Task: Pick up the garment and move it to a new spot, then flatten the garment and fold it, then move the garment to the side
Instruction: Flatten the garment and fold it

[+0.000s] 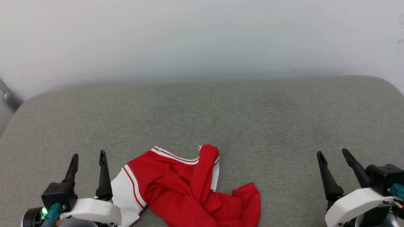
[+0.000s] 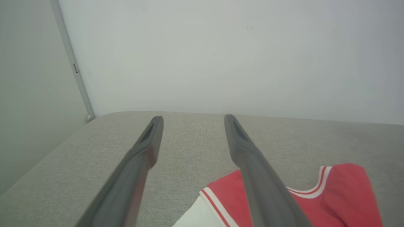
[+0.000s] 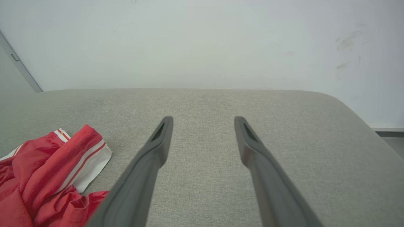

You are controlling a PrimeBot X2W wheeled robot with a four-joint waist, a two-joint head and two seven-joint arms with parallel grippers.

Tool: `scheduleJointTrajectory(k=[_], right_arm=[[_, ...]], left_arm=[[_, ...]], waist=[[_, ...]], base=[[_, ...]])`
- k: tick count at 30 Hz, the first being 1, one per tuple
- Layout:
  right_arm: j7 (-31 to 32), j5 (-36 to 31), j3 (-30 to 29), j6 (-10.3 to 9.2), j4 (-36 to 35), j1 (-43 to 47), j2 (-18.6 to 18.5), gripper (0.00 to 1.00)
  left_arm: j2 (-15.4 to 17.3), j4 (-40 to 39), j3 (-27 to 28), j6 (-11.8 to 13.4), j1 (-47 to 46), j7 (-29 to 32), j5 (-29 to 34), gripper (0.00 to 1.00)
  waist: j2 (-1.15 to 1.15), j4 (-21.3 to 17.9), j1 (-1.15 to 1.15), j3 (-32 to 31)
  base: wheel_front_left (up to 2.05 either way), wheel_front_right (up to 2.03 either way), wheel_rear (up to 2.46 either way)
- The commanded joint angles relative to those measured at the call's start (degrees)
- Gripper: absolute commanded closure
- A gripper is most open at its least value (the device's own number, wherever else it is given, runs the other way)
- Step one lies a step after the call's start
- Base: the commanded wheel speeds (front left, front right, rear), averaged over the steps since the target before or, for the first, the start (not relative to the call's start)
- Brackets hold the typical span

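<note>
In the head view, the garment (image 1: 189, 189) lay crumpled at the near edge of the grey cushion (image 1: 221, 110). My left gripper (image 1: 88, 154) stood just beside its white sleeve, and my right gripper (image 1: 332, 152) was well apart from it. Both were spread and empty. In the left wrist view, the garment lay near right. In the right wrist view, it lay near left.

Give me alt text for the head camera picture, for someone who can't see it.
A crumpled red garment with white striped sleeves lies near the front of a grey cushion. The left gripper is open close beside it; the right gripper is open, well apart from it. A pale wall stands behind.
</note>
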Motion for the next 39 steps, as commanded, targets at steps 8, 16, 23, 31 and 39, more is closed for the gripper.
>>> scheduleJointTrajectory(k=[8, 16, 23, 31, 39], right_arm=[[0.1, 3.8, -1.1, -0.02, 3.4, -3.4, -2.0, 0.0], [10.7, 12.7, 4.8, -0.02, 13.1, -16.2, -8.5, 0.0], [27.1, 20.0, 16.8, -0.02, 18.9, -24.9, -13.4, 0.0], [33.5, 25.8, 29.3, -0.02, 22.2, -31.8, -15.2, 0.0], [35.1, 30.6, 39.7, -0.02, 29.9, -34.1, -14.4, 0.0]], left_arm=[[-0.5, -1.5, -1.1, -0.1, -0.7, 0.8, -0.2, 0.0], [-2.6, -2.9, -4.0, -0.7, -6.4, 1.3, 1.5, 0.0], [-5.6, -2.5, -6.1, -1.5, -10.8, 0.3, 2.9, 0.0], [-8.2, -1.0, -6.9, -2.5, -13.1, -0.5, 3.4, 0.0], [-9.5, 0.4, -6.5, -3.2, -14.0, -0.9, 4.0, 0.0]], waist=[[0.0, 2.8, 0.0, 1.2], [0.0, 8.0, 0.0, 8.1], [0.0, 12.5, 0.0, 12.2], [0.0, 15.0, 0.0, 15.6], [0.0, 14.9, 0.0, 17.4]], base=[[0.0, 0.0, 0.0], [0.0, 0.0, 0.0], [0.0, 0.0, 0.0], [0.0, 0.0, 0.0], [0.0, 0.0, 0.0]])
